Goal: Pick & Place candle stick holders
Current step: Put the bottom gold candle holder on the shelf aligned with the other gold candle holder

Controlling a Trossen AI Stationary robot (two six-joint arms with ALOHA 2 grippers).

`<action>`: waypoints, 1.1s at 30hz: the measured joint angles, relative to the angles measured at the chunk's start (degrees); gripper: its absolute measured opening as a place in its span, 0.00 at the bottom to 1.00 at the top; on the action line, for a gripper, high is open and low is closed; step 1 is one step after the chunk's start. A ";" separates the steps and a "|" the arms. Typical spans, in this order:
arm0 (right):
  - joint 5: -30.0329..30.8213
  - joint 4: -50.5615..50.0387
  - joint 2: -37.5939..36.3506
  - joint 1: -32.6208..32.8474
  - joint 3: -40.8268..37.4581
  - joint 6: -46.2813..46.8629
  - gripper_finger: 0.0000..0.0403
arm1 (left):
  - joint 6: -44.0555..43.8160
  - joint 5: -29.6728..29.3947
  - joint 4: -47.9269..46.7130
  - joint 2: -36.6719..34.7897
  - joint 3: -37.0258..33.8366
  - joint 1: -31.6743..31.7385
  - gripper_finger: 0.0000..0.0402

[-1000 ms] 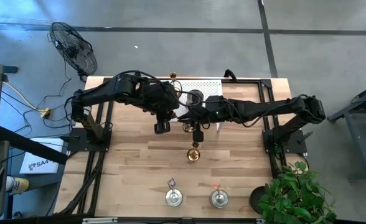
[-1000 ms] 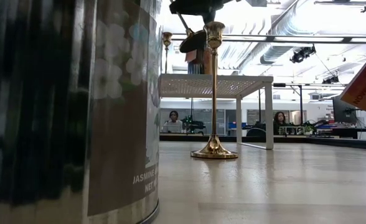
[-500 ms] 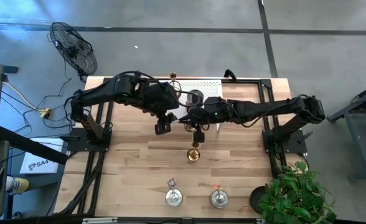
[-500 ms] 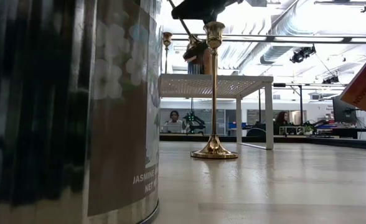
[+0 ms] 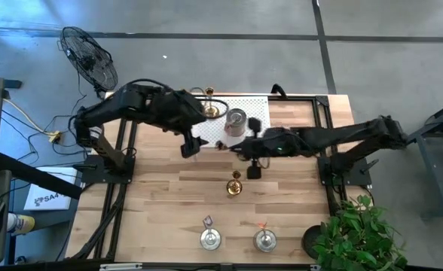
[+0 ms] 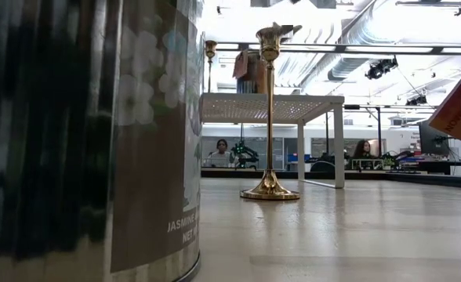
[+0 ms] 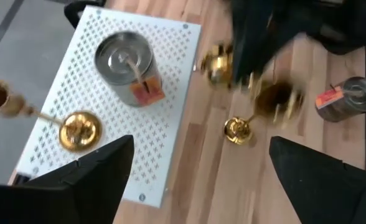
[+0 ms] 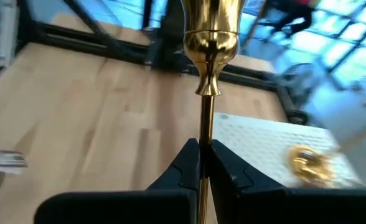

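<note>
My right gripper [image 5: 253, 170] is shut on a gold candlestick [image 8: 208, 37] above the table's middle. It is beyond another gold candlestick [image 5: 234, 184] that stands on its round base [image 6: 270, 192]. My left gripper [image 5: 187, 147] is open and empty, left of the white rack [image 5: 261, 105]. On the rack stand a third gold candlestick [image 7: 77, 127] and a silvery holder [image 7: 124, 62]. Two silvery holders [image 5: 210, 239] [image 5: 264, 239] stand near the front edge. My right gripper pinches the gold candlestick's slim stem [image 8: 203, 134] between its two fingers [image 8: 184, 163], some way below the cup. The fingers come roughly level from the table's right and lie across the stem. The candlestick stands upright in the hold; its base is out of view.
The rack stands on legs at the table's far middle. A potted plant [image 5: 357, 233] is at the near right corner. A fan [image 5: 90, 56] stands on the floor beyond the far left corner. People sit in the room behind [image 6: 221, 153].
My right gripper has drawn back toward the table's right edge and a little toward the near edge, still shut on the candlestick. My left gripper has drawn back toward the table's left and far side. Both have left the space above the standing candlestick's cup.
</note>
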 joint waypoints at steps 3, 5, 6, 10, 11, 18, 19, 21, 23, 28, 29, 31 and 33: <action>8.62 -2.12 -4.79 2.78 0.00 -0.31 0.01 | -1.08 -0.11 0.19 -1.62 0.07 0.00 0.92; 12.43 -2.85 -8.03 3.87 0.00 -0.67 0.01 | -1.30 -0.16 0.10 -2.28 0.07 0.00 0.92; 13.78 -2.97 -9.66 4.25 0.02 -0.82 0.01 | -1.30 -0.18 0.33 -2.52 0.07 0.00 0.92; 16.55 -2.21 -16.15 4.34 0.02 -1.96 0.01 | -1.37 -2.04 -0.05 -3.42 0.05 0.00 0.92; 16.97 -1.70 -17.58 3.91 0.02 -2.50 0.01 | -1.52 -2.67 -0.25 -3.62 0.07 0.00 0.92; 10.66 7.28 -24.51 -4.51 0.04 -6.44 0.01 | -2.33 -3.28 -1.33 -4.07 -0.17 0.02 0.92; 8.30 8.50 -24.94 -6.63 0.04 -6.44 0.01 | -2.61 -3.28 -1.33 -4.07 -0.19 0.02 0.92; 4.15 10.11 -25.24 -11.26 0.13 -5.91 0.01 | -2.79 -3.28 -1.37 -4.07 -0.20 0.02 0.92; -0.18 10.45 -24.89 -16.24 0.11 -4.07 0.01 | -2.94 -3.28 -1.47 -4.07 -0.20 0.01 0.92; -12.23 12.12 -20.79 -27.66 0.00 1.89 0.01 | -3.00 -3.28 -1.54 -4.05 -0.22 0.00 0.92; -14.19 12.69 -19.54 -29.44 0.00 2.89 0.01 | -3.00 -3.28 -1.55 -4.05 -0.22 0.00 0.92; -17.42 13.85 -17.21 -32.58 -0.07 4.51 0.01 | -3.02 -3.22 -1.55 -4.03 -0.22 0.00 0.92; -20.64 15.24 -15.00 -35.24 -0.11 6.09 0.01 | -3.04 -3.01 -1.64 -4.03 -0.22 -0.03 0.92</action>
